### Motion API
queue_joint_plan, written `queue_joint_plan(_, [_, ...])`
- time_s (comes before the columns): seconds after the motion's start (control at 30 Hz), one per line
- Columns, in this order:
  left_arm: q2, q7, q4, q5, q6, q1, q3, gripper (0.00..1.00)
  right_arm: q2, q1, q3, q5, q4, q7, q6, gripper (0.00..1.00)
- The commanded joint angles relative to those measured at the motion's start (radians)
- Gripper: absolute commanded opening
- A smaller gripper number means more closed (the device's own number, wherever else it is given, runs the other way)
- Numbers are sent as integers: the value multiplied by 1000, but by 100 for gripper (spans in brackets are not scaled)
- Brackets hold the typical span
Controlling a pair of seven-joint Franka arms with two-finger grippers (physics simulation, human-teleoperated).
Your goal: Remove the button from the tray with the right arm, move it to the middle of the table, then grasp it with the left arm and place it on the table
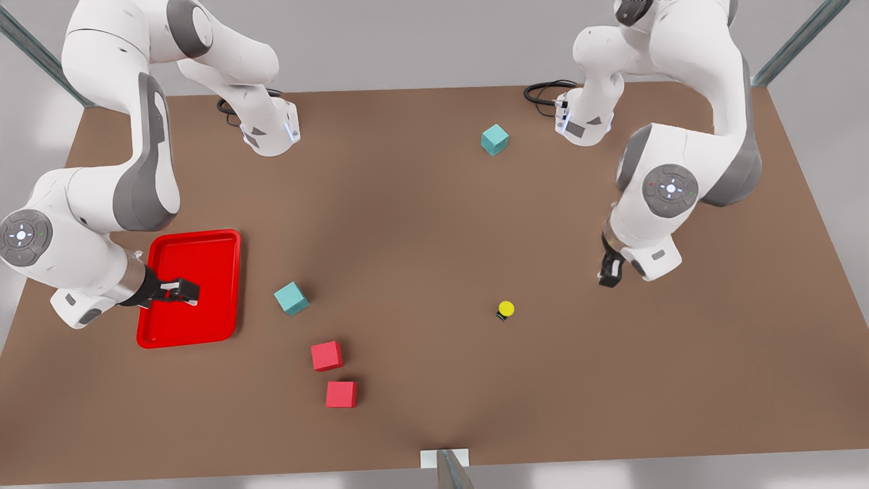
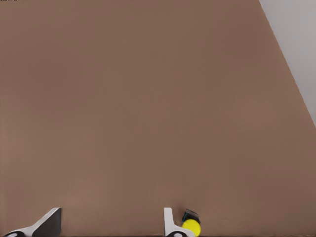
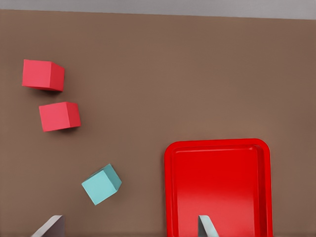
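Button: the tiny push-button with a black boxy body and a round yellow cap sits alone on the bare bench, a bit toward the front view's right of the middle. Nothing holds it.
Why there: it is out of the tray and on the bench, so I think the job is close to done or done.
Tray: the shallow glossy red rectangular tray with a raised rim lies near the front view's left edge. I see nothing lying in it.
Bench: the big flat matte brown bench carries everything.
Right pincer: the right pincer hangs over the tray, fingers spread, pinching nothing. It looks like it waits there.
Left pincer: the left pincer is up and to the front view's right of the button, near it but apart. In the left wrist view its fingers are spread and the button lies just outside one of them, not between.
Other things: two small teal cubes and two small red cubes sit apart from the button.
Hard to see: the pincer tips are cut off at the edge of both wrist views. The button's black body is mostly hidden under its cap.
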Motion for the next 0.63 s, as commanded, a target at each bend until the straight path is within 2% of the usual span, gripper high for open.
queue_joint_plan(0.0, [-6,1491,2,-99,-61,89,-1,100,0,0,0,1,0,-5,-1,100])
queue_joint_plan(0.1, [-137,1482,-57,-99,-96,123,3,100,9,0,0,1,1,-5,-1,100])
queue_joint_plan(0.13, [-141,1424,-52,-99,-96,111,0,100,9,-2,0,-1,1,-5,-1,100])
queue_joint_plan(0.3, [-80,1419,-29,-102,-84,93,-4,100,15,3,0,-2,1,-3,1,100])
queue_joint_plan(0.6, [-62,1415,-5,-107,-87,93,-4,100,9,15,0,-6,3,-3,-11,100])
